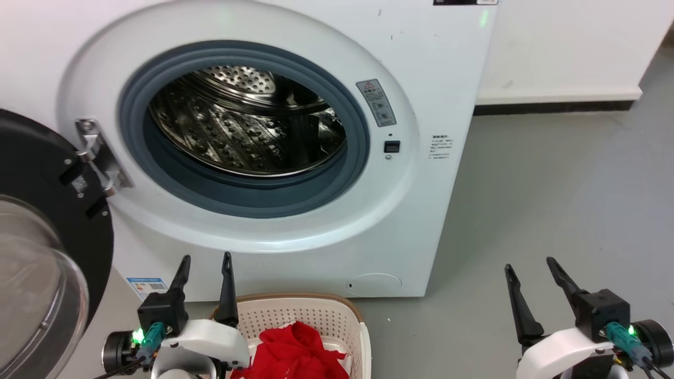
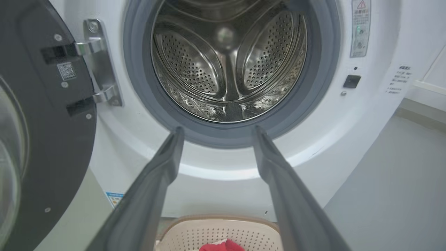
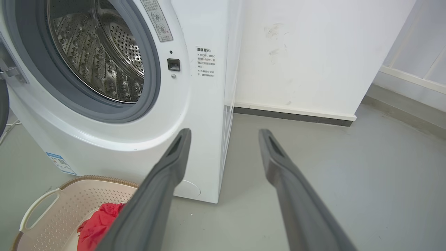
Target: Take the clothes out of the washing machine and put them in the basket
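The white washing machine (image 1: pixel 295 31) stands with its door (image 1: pixel 37 173) swung wide to the left, and I see only bare perforated steel inside the drum (image 1: pixel 247 121). Red clothes (image 1: pixel 297 350) lie bunched in the cream basket (image 1: pixel 310 308) on the floor in front of the machine. My left gripper (image 1: pixel 205 260) is open beside the basket's left rim, fingers pointing up at the porthole (image 2: pixel 228 66). My right gripper (image 1: pixel 529 263) is open over the floor to the right, holding nothing. The right wrist view shows the clothes (image 3: pixel 99 223) in the basket (image 3: pixel 45 205) at lower left.
Grey floor (image 1: pixel 553 200) spreads to the right of the machine, ending at a white wall with a dark skirting (image 1: pixel 553 107). The open door's glass bowl (image 1: pixel 31 284) bulges at the far left, close to my left arm.
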You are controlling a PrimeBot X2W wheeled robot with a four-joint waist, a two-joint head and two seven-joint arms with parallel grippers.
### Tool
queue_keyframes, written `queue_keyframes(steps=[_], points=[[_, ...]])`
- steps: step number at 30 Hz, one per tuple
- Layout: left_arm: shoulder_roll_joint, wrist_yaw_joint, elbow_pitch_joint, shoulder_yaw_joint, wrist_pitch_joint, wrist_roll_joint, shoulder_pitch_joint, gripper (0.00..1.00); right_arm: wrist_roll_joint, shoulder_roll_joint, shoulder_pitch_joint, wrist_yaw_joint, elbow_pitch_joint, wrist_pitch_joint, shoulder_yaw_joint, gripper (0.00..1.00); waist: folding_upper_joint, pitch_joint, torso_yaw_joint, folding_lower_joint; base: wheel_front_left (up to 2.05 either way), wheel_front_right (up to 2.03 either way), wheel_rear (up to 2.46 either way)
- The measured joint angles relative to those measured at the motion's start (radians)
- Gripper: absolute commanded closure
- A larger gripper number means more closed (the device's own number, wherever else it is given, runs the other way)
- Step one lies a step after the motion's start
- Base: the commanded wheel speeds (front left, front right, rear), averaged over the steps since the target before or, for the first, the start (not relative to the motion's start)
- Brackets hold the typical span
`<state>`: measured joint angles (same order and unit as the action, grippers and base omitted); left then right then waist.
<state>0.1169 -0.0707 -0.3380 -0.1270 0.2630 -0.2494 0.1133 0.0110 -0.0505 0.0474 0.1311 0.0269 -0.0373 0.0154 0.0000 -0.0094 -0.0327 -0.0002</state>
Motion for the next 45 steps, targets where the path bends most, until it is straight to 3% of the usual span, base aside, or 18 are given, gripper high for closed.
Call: queue_keyframes(steps=[5, 12, 41, 42, 45], points=[[0.003, 0.001, 0.132, 0.004, 0.000, 0.040, -0.041, 0.00, 0.004, 0.000, 0.021, 0.000, -0.017, 0.009, -0.028, 0.00, 0.0000, -0.030, 0.032, 0.0001, 0.00, 0.00, 0.00], [0.010, -0.002, 0.207, -0.002, 0.000, 0.052, -0.109, 0.00, 0.004, 0.000, 0.039, 0.000, -0.029, 0.016, -0.035, 0.00, 0.0000, -0.055, 0.054, 0.0002, 0.00, 0.00, 0.00], [0.040, -0.030, 0.267, -0.011, -0.048, 0.036, -0.146, 0.00, -0.001, 0.000, 0.056, 0.000, -0.032, 0.016, -0.028, 0.00, 0.0000, -0.042, 0.051, 0.0004, 0.00, 0.00, 0.00], [0.031, -0.029, 0.241, -0.015, -0.049, 0.033, -0.159, 1.00, -0.002, 0.001, 0.063, 0.000, -0.003, 0.018, -0.028, 1.00, 0.0000, -0.042, 0.050, 0.0003, 0.00, 0.00, 0.00], [0.027, -0.025, 0.224, -0.011, -0.059, -0.003, -0.169, 1.00, -0.043, 0.001, 0.065, 0.000, 0.013, 0.021, -0.029, 1.00, 0.0000, -0.041, 0.050, 0.0003, 0.00, 0.00, 0.00]])
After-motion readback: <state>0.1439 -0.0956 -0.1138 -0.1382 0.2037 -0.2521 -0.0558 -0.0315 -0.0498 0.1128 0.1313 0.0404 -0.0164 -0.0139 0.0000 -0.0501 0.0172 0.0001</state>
